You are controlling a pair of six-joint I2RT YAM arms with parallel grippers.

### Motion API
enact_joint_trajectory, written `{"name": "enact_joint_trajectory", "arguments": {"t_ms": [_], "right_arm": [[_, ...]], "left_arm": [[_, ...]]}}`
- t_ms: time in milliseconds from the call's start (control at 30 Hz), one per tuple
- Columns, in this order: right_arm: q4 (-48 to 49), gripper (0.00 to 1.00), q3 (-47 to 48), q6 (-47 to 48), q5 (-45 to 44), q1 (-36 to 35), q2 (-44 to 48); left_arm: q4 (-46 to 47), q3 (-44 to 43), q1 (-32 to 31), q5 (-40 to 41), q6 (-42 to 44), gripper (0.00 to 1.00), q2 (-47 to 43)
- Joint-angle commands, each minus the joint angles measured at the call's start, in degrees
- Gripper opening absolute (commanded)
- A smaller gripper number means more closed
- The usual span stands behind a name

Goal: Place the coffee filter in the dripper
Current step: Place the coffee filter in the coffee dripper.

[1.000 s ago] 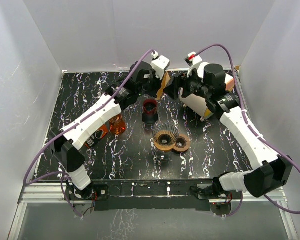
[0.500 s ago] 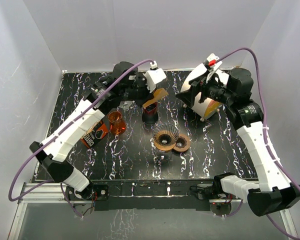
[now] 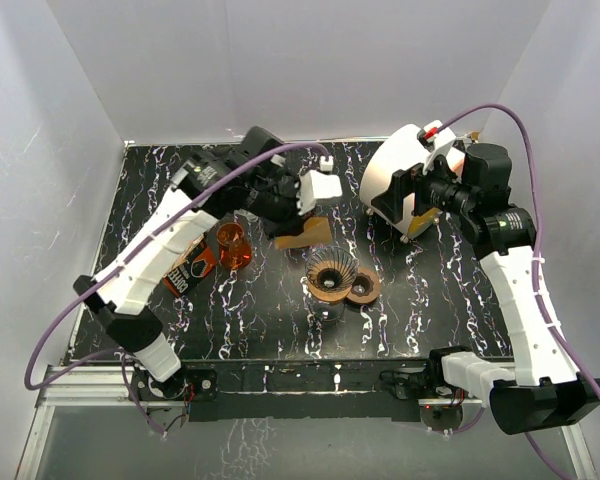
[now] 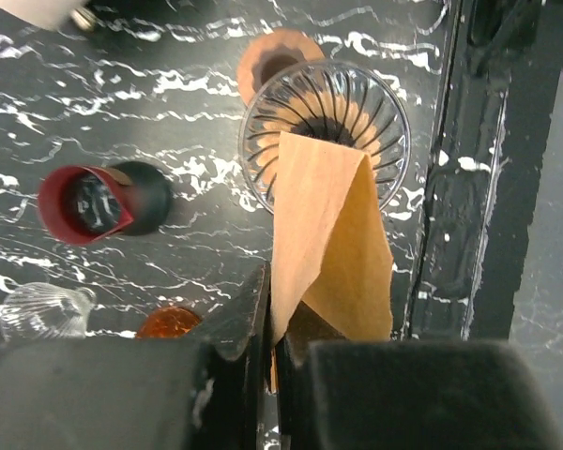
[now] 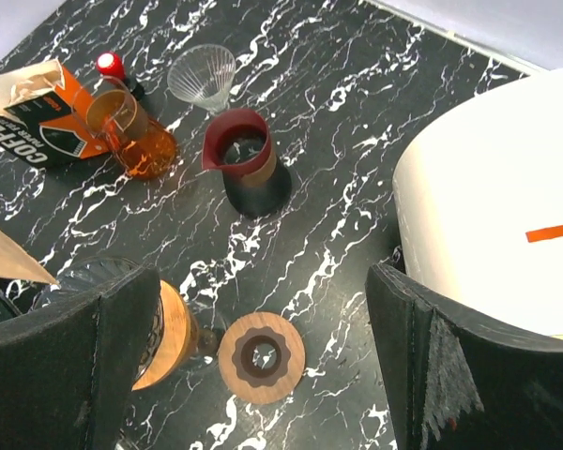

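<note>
Lowering the coffee filter [image 4: 324, 244] point-first into the dripper [image 4: 385, 122] calls for centring it over the ribbed cone before the left hand [image 4: 274, 347], clenched on the filter's folded edge, lets go. The right hand [image 5: 263, 319] hangs released, holding nothing. The left wrist view shows the filter overlapping the dripper's rim. The overhead view shows it just beside the dripper, above the desk [image 3: 430, 300].
</note>
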State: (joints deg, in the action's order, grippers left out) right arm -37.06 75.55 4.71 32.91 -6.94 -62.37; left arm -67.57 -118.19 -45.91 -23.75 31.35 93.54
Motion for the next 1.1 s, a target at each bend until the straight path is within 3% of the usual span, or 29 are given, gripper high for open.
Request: {"name": "enact_joint_trajectory", "arguments": {"t_ms": [0,400,967,1067], "right_arm": [[-2.54,0.91,0.7,1.8,-1.58,0.51,-0.82],[-5.22,0.9,-0.64,2.94,-3.77,0.61,-2.19],[-5.6,0.89,-2.45,3.12,-2.24,0.7,-2.09],[-7.5,0.89,-1.89,4.61,0.04,0.7,-2.28]], "left_arm": [[-6.54,-2.6,-3.47,4.12,0.89,0.0,2.62],[-12.59,-10.1,-9.23,12.5,-1.82,0.01,11.95],[-9.82,-10.99,-9.76,11.09,-5.9,0.29,15.64],[-8.81,-9.42,-9.73,11.22,-7.21,0.38,14.74]]}}
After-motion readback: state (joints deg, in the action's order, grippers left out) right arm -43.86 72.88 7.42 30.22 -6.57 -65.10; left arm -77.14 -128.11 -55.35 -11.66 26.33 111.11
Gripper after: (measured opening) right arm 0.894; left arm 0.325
